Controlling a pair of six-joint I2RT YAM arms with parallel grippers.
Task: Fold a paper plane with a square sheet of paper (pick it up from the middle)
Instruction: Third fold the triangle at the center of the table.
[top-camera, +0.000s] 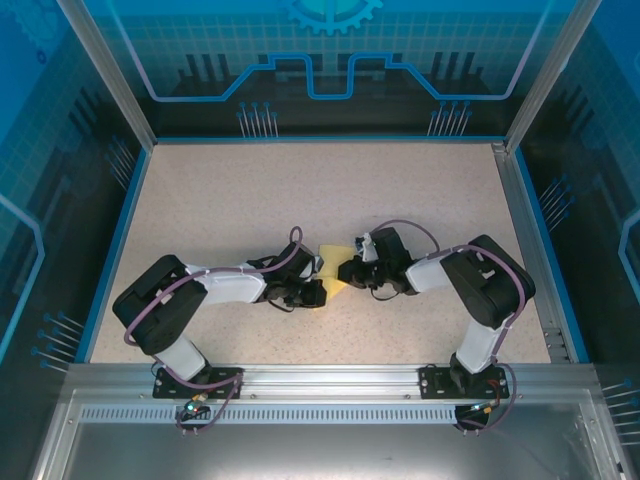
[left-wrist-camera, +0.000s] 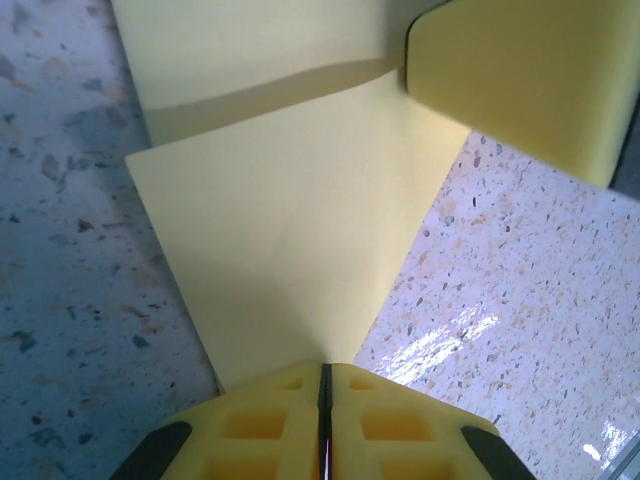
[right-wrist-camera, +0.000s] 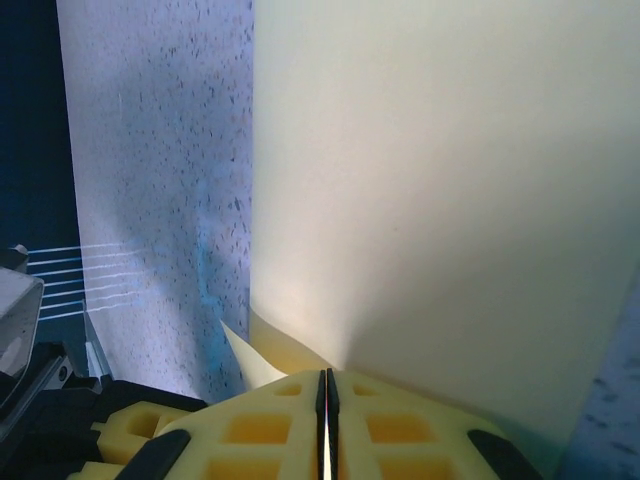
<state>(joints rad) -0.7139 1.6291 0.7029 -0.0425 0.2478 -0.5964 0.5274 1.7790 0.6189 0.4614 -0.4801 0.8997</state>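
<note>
Yellow sheet of paper (top-camera: 333, 272), already creased, sits at the middle of the bench (top-camera: 230, 190) between two robot arms. The left hand (left-wrist-camera: 323, 370) is pinched tight on one corner, and the right hand (right-wrist-camera: 327, 375) is clamped on the opposite side. This looks like a mid-fold step, with no dart shape yet. The next move probably needs both hands to turn one flap over evenly without slipping. The bench is speckled beige, enclosed by blue patterned walls (top-camera: 330, 60) and a metal frame (top-camera: 330, 385).
</note>
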